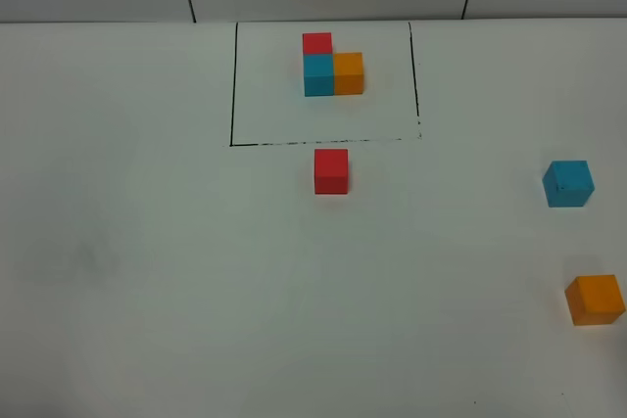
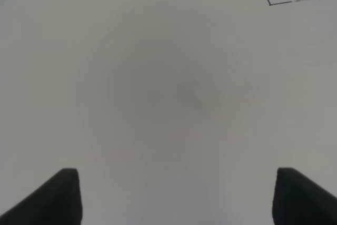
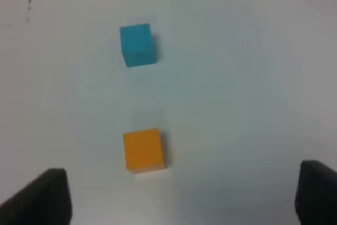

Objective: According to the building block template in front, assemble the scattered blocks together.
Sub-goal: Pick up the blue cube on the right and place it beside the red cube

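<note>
- We logged the template (image 1: 331,66) inside its black frame (image 1: 234,85), at the far side.
- Red block (image 1: 331,171) sat just outside the frame; blue block (image 1: 568,183) and orange block (image 1: 595,300) lay apart at right, none joined.
- Left gripper (image 2: 176,196) and right gripper (image 3: 184,196) had fingers spread, empty; we judged all assembly was left to do.

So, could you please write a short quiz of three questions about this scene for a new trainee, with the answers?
1. True or false: the loose red block lies outside the black rectangle, close to its near line.
2. Which loose blocks does the right wrist view show?
A. the cyan-blue block and the orange block
B. red and orange
C. red and cyan-blue
3. In the template, which colour of cube touches both other cubes?

Key: 1. True. 2. A. 3. Cyan-blue.
</note>
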